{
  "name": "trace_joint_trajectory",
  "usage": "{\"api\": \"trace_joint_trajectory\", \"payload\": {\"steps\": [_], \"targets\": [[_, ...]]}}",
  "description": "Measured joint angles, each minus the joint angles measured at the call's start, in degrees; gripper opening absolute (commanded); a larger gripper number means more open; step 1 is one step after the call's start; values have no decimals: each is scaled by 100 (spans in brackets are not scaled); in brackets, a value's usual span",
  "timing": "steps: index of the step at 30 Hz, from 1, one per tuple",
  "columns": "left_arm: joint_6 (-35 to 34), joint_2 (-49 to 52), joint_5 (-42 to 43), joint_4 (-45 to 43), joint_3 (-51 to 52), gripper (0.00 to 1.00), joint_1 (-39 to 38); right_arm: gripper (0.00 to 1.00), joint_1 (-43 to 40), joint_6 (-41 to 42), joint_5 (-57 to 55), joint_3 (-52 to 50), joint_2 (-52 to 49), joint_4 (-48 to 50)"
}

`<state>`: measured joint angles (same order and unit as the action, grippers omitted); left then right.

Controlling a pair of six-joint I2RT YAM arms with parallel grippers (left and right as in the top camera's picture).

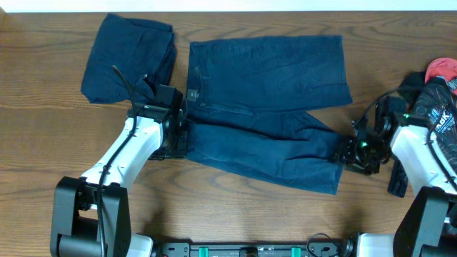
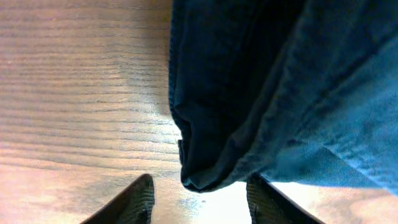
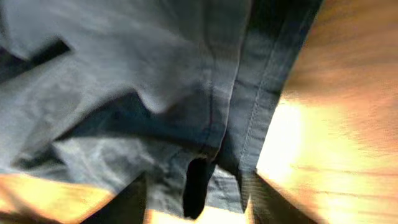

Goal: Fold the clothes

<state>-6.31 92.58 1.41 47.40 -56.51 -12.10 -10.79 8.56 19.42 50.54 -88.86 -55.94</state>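
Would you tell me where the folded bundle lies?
In the overhead view, the folded bundle lies at the upper left, just left of the spread shorts.

Camera layout, three views.
My overhead looks straight down on the whole table (image 1: 235, 207); both wrist cameras sit very close, looking down at opposite ends of the same shorts (image 1: 271, 71).

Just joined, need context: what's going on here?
It's a folding job with two arms. One folded bundle lies at the far left. The shorts are spread flat mid-table, waistband to the left, not yet folded. The left gripper sits at the waistband's near corner with its jaws apart, not pinching. The right gripper has the near leg's hem between its jaws; whether it grips is unclear.
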Motion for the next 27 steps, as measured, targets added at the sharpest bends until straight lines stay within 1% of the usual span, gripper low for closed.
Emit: {"api": "trace_joint_trajectory", "payload": {"steps": [3,6,10,11,12,13,17,22,24,27], "targets": [[-11,0,0,245,-9,57,0,6,0,-157,363,-170,0,13],[-9,-63,22,509,-57,57,0,3,0,-345,732,-79,0,-308],[151,-415,363,273,-103,57,0,1,0,-636,951,391,61,-1019],[216,-516,470,151,-125,55,0,1,0,-704,984,555,98,-1150],[284,-603,566,-13,-149,50,0,1,0,-774,1016,717,164,-1226],[315,-649,629,-103,-173,48,0,2,0,-815,1040,837,229,-1259],[549,-684,809,-262,-216,47,0,1,0,-857,990,1016,468,-1305],[789,-678,846,-271,-195,58,0,1,-2,-525,358,1016,490,-1342],[839,-673,835,-496,-101,63,0,1,-4,-391,131,1016,490,-1331],[852,-597,855,-960,136,66,0,2,-11,-286,-28,1016,490,-1322]]}}
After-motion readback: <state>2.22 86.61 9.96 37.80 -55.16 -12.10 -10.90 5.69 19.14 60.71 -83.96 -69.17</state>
